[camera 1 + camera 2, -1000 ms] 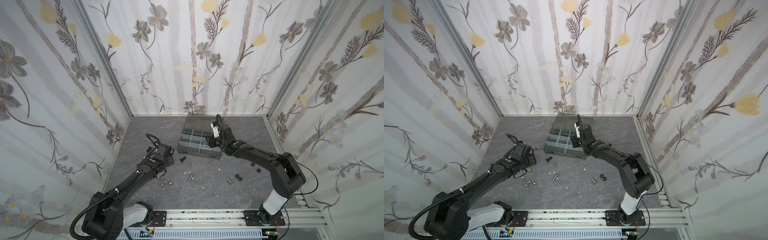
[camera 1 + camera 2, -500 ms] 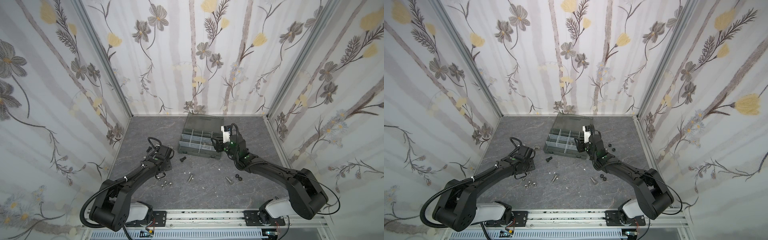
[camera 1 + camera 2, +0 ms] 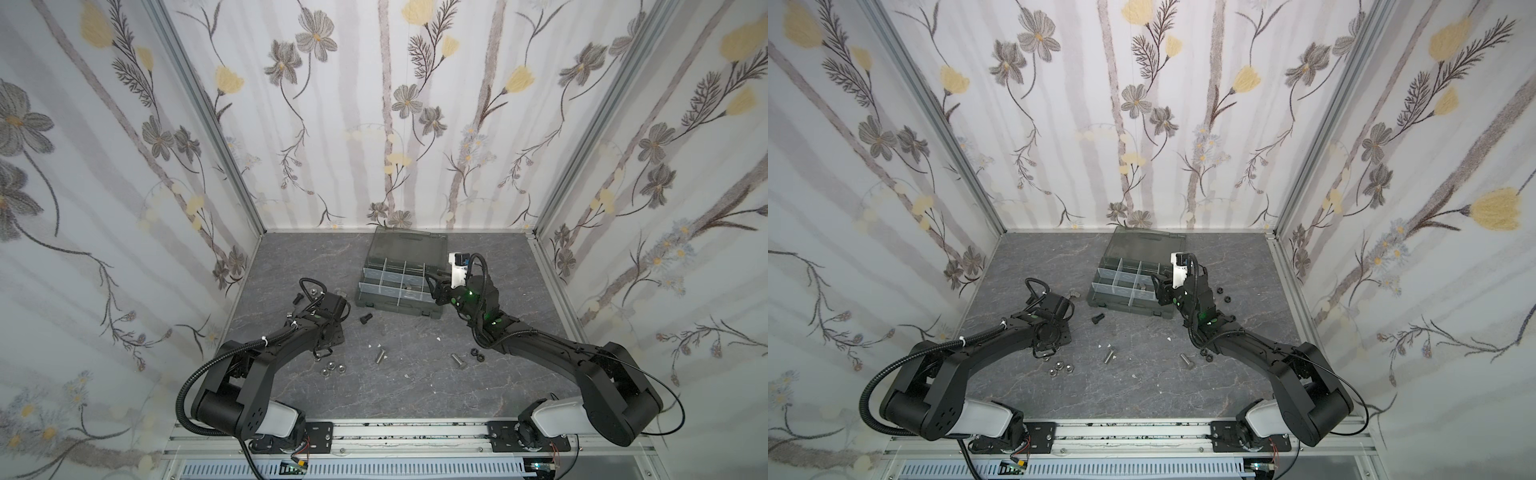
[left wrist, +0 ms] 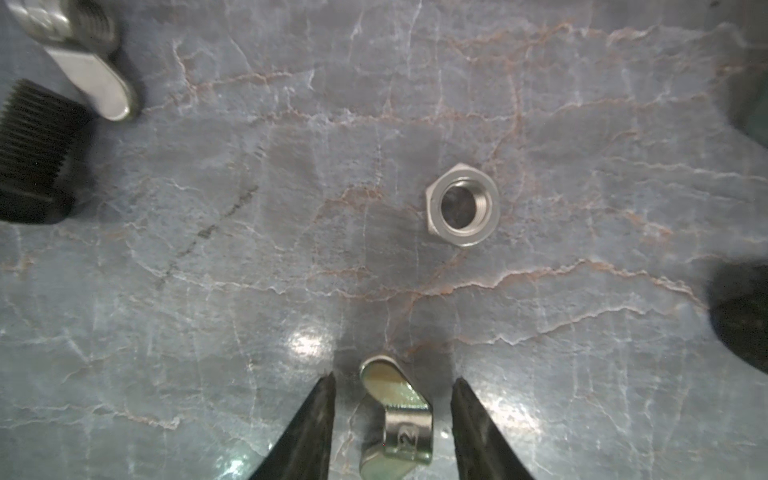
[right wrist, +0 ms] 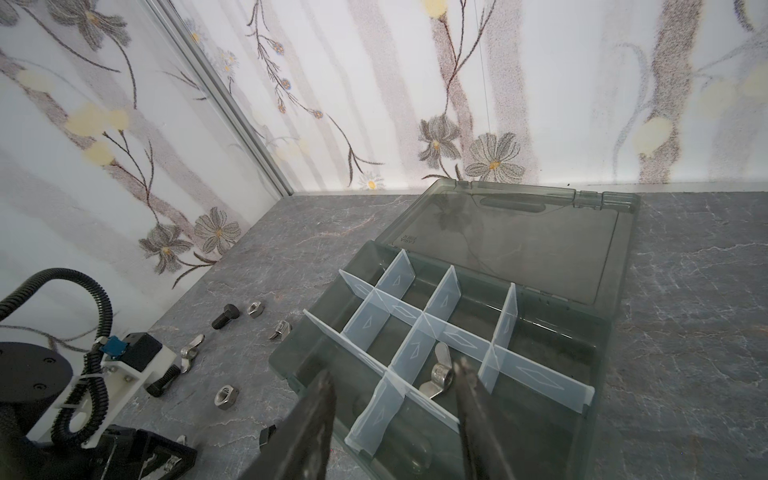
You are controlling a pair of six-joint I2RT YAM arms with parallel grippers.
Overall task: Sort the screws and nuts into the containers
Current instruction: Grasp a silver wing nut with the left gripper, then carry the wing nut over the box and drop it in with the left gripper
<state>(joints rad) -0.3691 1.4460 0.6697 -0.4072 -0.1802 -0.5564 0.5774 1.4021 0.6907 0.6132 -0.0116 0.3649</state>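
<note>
The left tool point(image 4: 392, 378) stands released low over the tabletop point(image 4: 208, 291), its tips straddling a wing nut point(image 4: 399, 419) with a gap on either side, and a silver hex nut point(image 4: 462, 204) lies just beyond them. The right tool point(image 5: 394, 370) hangs parted and empty above the open case point(image 5: 561, 436), where a second wing nut point(image 5: 438, 376) lies in a compartment beneath its tips.

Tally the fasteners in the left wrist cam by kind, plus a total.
Left wrist view:
wing nuts: 2
silver hex nut: 1
black bolt: 1
Total: 4
Not counted: dark blurred shapes at the view's edge, unidentifiable.
</note>
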